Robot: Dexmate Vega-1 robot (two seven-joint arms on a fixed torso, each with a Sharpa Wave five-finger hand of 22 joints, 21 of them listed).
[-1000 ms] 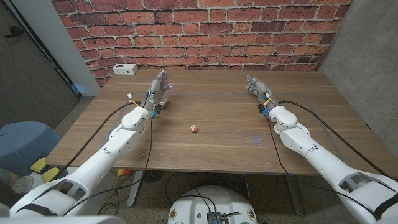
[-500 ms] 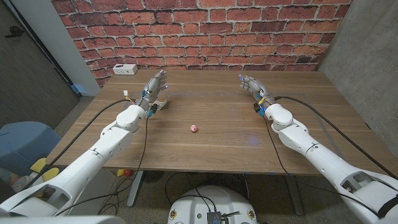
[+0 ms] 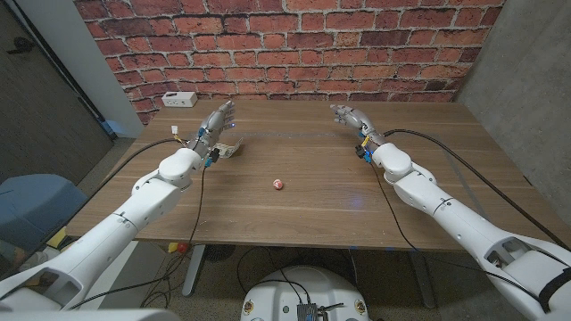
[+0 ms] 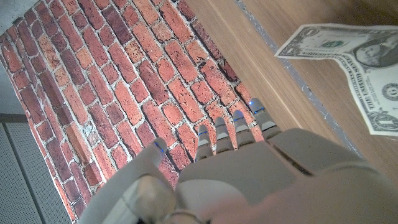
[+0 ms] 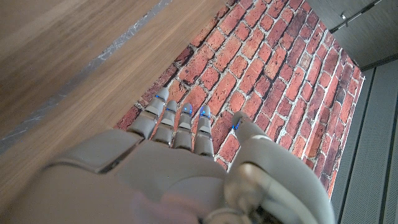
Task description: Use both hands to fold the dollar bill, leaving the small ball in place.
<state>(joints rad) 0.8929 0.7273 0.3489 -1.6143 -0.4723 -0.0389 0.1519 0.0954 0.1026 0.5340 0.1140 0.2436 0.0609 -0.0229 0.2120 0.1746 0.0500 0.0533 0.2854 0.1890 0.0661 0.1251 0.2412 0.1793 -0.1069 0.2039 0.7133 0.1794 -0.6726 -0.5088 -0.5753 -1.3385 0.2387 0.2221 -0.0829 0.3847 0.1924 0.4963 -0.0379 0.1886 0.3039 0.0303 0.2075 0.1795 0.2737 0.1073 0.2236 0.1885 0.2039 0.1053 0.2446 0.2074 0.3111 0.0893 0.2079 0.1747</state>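
A dollar bill [image 4: 348,59] lies on the wooden table [image 3: 312,201], partly creased, and shows as a pale slip [image 3: 229,150] just right of my left wrist. My left hand [image 3: 217,123] is raised above the far left part of the table with its fingers [image 4: 233,127] extended toward the brick wall and nothing in it. The small pink ball [image 3: 278,184] sits near the table's middle, apart from both hands. Over the far right part of the table, my right hand [image 3: 350,117] is open and holds nothing, its fingers [image 5: 180,118] slightly curled.
A white box [image 3: 179,99] stands at the table's far left corner by the brick wall. A blue chair [image 3: 31,209] sits off the table's left side. Black cables run along both forearms.
Both hands have moved toward the picture's left and a little farther from me. The bill now shows more plainly beside the left wrist. The ball has not moved.
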